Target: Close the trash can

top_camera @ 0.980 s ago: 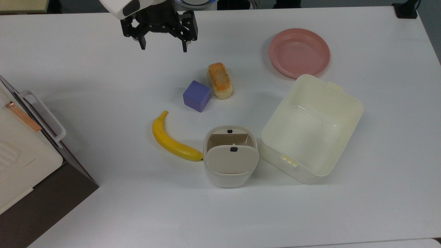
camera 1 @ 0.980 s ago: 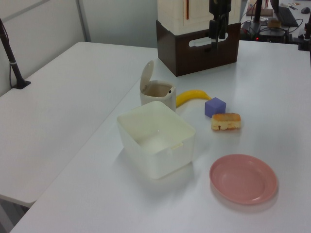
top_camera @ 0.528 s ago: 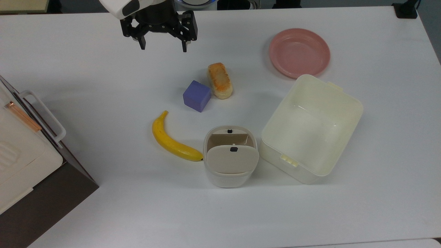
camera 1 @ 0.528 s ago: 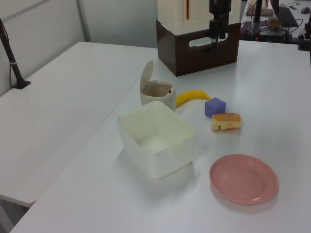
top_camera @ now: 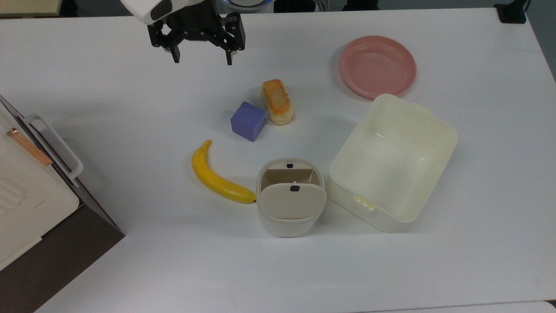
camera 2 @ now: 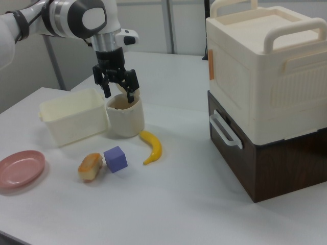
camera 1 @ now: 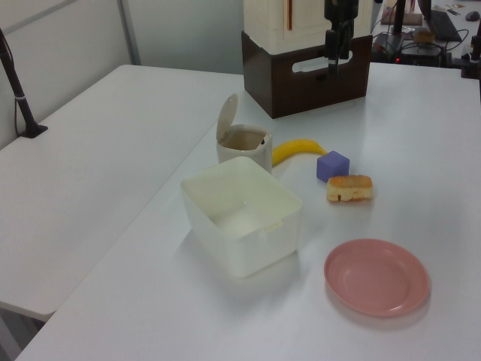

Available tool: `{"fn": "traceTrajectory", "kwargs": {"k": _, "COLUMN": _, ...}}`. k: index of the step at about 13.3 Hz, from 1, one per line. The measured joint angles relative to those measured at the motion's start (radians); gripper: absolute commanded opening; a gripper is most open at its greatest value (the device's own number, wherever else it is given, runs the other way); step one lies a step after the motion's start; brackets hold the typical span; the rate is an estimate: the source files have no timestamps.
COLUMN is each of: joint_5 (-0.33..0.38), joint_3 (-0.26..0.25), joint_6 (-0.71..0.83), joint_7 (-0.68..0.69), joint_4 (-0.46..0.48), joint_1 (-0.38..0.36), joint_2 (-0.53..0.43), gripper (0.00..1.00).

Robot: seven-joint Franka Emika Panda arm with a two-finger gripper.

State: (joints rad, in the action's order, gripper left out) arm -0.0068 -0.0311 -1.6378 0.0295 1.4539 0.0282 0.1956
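Standing open, the trash can (top_camera: 290, 198) sits between banana (top_camera: 217, 176) and tub (top_camera: 393, 163), lid (camera 1: 226, 118) upright; gripper (top_camera: 200, 58), fingers spread and empty, hovers well apart; approach pending; next move calls for reaching the lid and pushing it down.

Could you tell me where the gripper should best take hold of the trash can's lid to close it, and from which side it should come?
The lid stands raised at the edge of the trash can nearest the top view's bottom, hinged there. Its free upper rim is probably the best part to take or push, coming from above and behind it, then swinging it toward the bread roll side. The open gripper has the purple cube to cross.
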Motion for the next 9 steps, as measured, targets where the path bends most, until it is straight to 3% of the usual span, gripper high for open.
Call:
{"fn": "traceTrajectory", "kwargs": {"k": 1, "joint_5": 0.000, "joint_3": 0.000, "joint_6": 0.000, "joint_7": 0.003, "joint_4": 0.000, "joint_1": 0.005, "joint_2": 0.000, "gripper": 1.00}}
{"fn": "traceTrajectory", "kwargs": {"k": 2, "joint_5": 0.000, "joint_3": 0.000, "joint_6": 0.000, "joint_7": 0.013, "joint_4": 0.000, "joint_1": 0.014, "joint_2": 0.000, "gripper": 0.88}}
{"fn": "traceTrajectory", "kwargs": {"k": 3, "joint_5": 0.000, "joint_3": 0.000, "joint_6": 0.000, "joint_7": 0.025, "joint_4": 0.000, "joint_1": 0.018, "joint_2": 0.000, "gripper": 0.69}}
{"fn": "traceTrajectory", "kwargs": {"k": 4, "joint_5": 0.000, "joint_3": 0.000, "joint_6": -0.001, "joint_7": 0.034, "joint_4": 0.000, "joint_1": 0.020, "joint_2": 0.000, "gripper": 0.41}}
{"fn": "traceTrajectory", "kwargs": {"k": 6, "joint_5": 0.003, "joint_3": 0.001, "joint_6": -0.038, "joint_7": 0.059, "joint_4": 0.001, "joint_1": 0.020, "joint_2": 0.001, "gripper": 0.07}}
{"fn": "traceTrajectory", "kwargs": {"k": 7, "joint_5": 0.017, "joint_3": 0.002, "joint_6": -0.068, "joint_7": 0.076, "joint_4": 0.003, "joint_1": 0.020, "joint_2": 0.003, "gripper": 0.00}}
{"fn": "traceTrajectory", "kwargs": {"k": 9, "joint_5": 0.105, "joint_3": 0.002, "joint_6": -0.187, "joint_7": 0.099, "joint_4": 0.011, "joint_1": 0.020, "joint_2": 0.017, "gripper": 0.00}}
